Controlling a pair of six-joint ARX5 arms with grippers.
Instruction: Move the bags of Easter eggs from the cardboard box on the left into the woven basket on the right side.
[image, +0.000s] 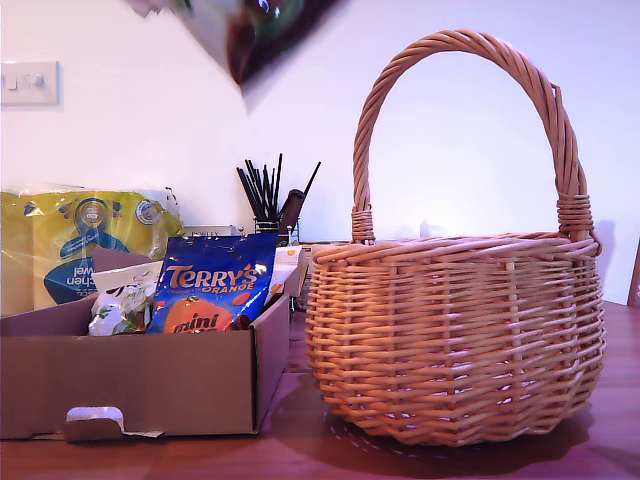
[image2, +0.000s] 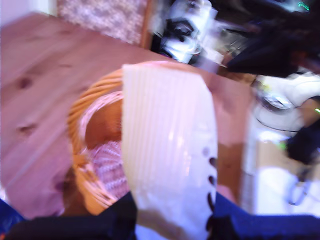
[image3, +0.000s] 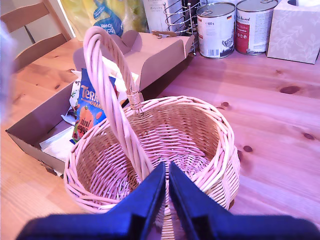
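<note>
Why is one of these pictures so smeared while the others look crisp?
First wrist view is motion-blurred: the white bag and basket are smeared. Exterior view is sharp, except a blurred dark shape at top. Second wrist view is sharp, with a pinkish tint.

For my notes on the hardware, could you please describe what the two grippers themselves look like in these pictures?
My second gripper has two dark blue, smooth, matte fingers that taper from broad bases to narrow tips. My first gripper is the same dark blue, but only slivers of its fingers show and the picture is blurred. No cables or markings are visible on either, and the exterior view shows no gripper clearly.
</note>
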